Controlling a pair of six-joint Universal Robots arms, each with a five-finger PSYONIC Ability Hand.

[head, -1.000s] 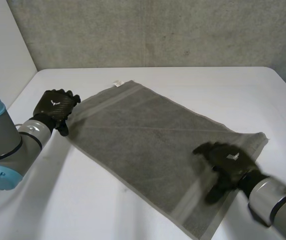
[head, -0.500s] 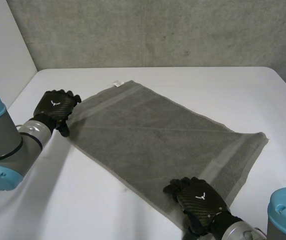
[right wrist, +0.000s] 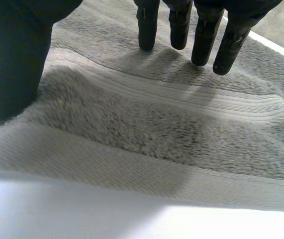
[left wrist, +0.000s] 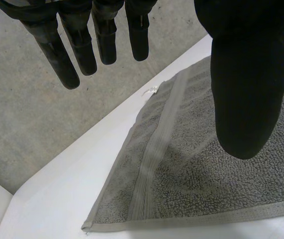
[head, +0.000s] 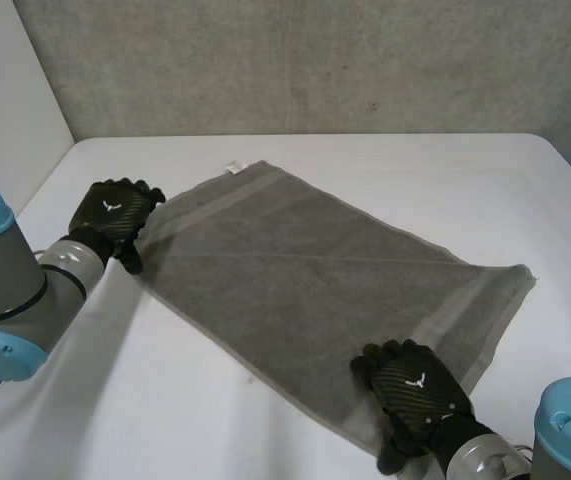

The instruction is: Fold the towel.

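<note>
Grey towel (head: 305, 270) | left hand (head: 113, 215) splayed at corner | right hand (head: 415, 390) splayed on edge

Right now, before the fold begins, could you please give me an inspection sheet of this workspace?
Surface: white table.
Job's things: grey towel spread out and lying diagonally, with a small white label at its far corner.
Clutter: nothing seen.
Hands: left hand open, over the towel's left corner. Right hand open, straight fingertips resting on the towel's near corner.
Cables: black cables by the left arm, a bit of cable by the right arm.
Surroundings: grey concrete wall behind the table, white panel at the left.
</note>
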